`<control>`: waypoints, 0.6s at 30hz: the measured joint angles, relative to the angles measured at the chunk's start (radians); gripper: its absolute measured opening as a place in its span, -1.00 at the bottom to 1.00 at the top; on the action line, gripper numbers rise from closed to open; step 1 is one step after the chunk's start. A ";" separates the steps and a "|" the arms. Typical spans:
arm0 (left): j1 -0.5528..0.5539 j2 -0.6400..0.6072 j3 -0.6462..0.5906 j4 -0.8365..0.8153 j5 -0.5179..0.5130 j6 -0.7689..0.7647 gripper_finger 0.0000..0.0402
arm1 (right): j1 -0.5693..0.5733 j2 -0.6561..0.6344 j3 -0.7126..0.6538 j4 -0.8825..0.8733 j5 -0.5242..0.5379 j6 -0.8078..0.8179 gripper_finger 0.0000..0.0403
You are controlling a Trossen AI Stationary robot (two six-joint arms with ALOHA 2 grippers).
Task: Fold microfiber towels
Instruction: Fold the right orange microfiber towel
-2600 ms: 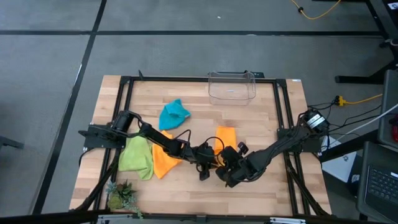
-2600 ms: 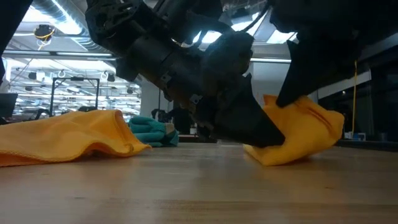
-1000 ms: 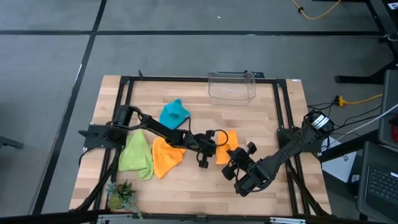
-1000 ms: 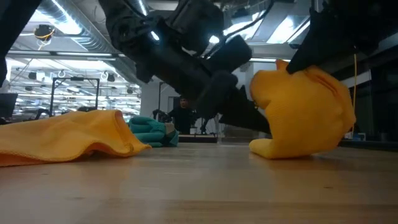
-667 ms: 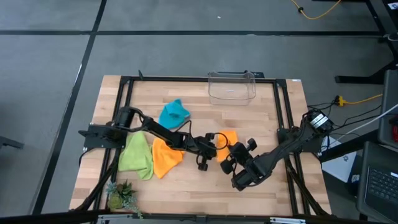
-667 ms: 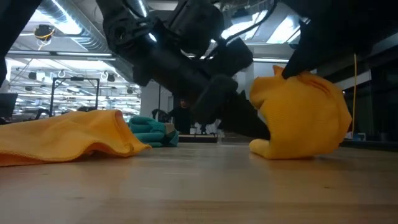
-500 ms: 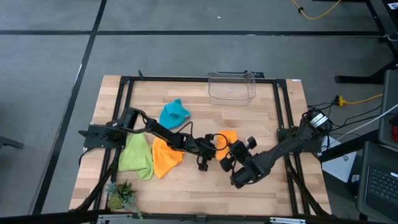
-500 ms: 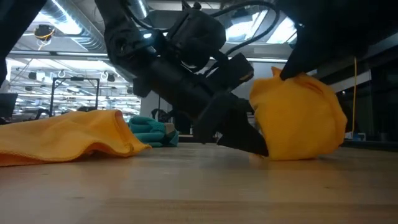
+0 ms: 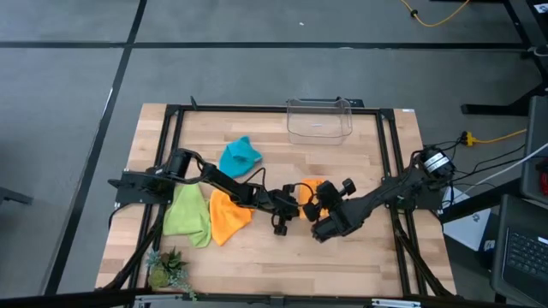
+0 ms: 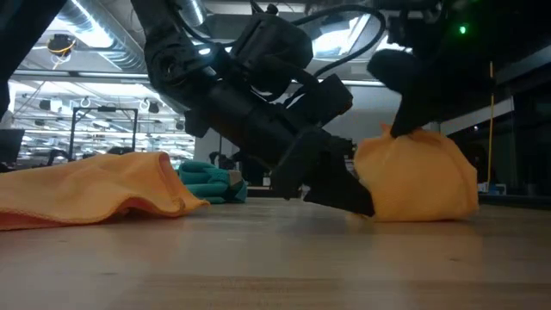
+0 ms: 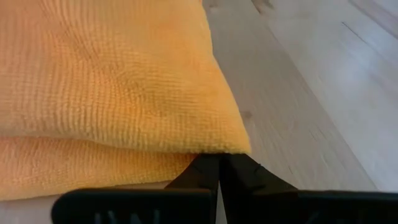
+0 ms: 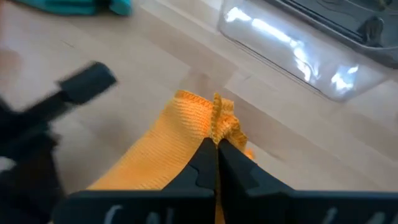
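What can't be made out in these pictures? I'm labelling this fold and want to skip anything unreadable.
- High view: most of the orange towel being folded is hidden under both arms.
- Low view: the left end effector covers that towel's near edge.
- Low view: the turquoise towel is partly hidden behind the other orange towel; the lime green towel doesn't show.
- Right wrist view: the left arm is blurred.

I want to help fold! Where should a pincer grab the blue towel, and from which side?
The turquoise towel lies crumpled and untouched behind the two arms, with one corner sticking out toward the clear bin. I would probably pinch that free corner, coming straight down from above, since nothing covers it. The lump in its middle looks too bunched to grip cleanly.
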 joint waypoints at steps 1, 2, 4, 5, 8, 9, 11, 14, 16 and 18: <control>0.000 0.000 0.000 0.001 0.000 0.000 -0.98 | -0.005 0.000 -0.011 0.004 0.000 0.000 -0.99; 0.000 0.000 0.000 0.001 0.000 0.000 -0.99 | -0.010 0.000 -0.021 0.011 0.003 0.000 -0.99; 0.000 0.000 0.000 0.002 0.000 0.000 -0.99 | -0.019 0.000 -0.035 0.017 0.006 0.000 -0.99; 0.000 0.000 0.000 0.002 0.000 -0.003 -0.99 | -0.024 0.000 -0.039 0.017 0.010 -0.001 -0.99; 0.000 0.000 0.000 0.002 0.005 -0.023 -0.97 | -0.041 0.000 -0.058 0.025 0.023 -0.004 -0.99; 0.000 0.000 0.000 0.003 0.011 -0.024 -0.97 | -0.047 0.000 -0.069 0.032 0.025 -0.005 -0.99; 0.000 0.000 0.000 0.004 0.018 -0.027 -0.97 | -0.057 0.000 -0.101 0.072 0.032 -0.008 -0.99; -0.001 0.000 0.000 0.004 0.020 -0.045 -0.99 | -0.066 0.000 -0.147 0.175 0.035 -0.065 -0.99; -0.002 0.000 0.000 0.004 0.022 -0.048 -0.99 | -0.069 0.000 -0.166 0.244 0.051 -0.115 -0.99; -0.002 0.000 0.000 0.004 0.023 -0.049 -0.97 | -0.073 0.000 -0.171 0.267 0.065 -0.135 -0.99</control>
